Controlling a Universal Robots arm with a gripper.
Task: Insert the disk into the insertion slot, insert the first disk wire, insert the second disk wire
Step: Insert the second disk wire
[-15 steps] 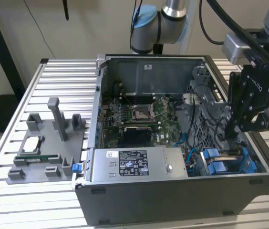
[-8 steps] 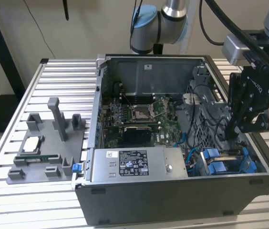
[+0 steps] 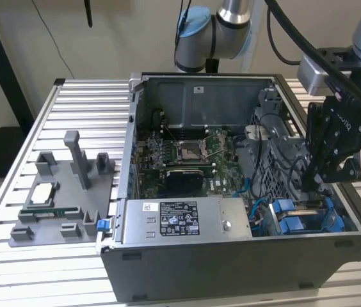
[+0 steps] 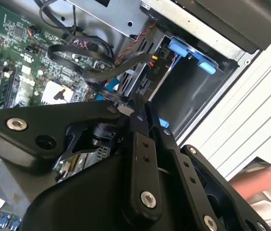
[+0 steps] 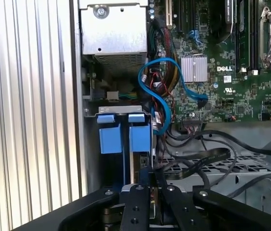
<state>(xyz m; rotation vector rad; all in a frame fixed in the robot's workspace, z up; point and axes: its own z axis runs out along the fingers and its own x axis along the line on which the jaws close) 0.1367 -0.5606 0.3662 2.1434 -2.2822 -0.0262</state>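
The disk (image 3: 296, 220), in its bright blue carrier frame, sits inside the insertion slot (image 3: 331, 208) at the near corner of the open computer case, on the exterior view's right; in the first wrist view its two blue tabs (image 5: 123, 132) stand side by side

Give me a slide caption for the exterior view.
Gripper lowered into the open computer case beside the blue disk carriers.
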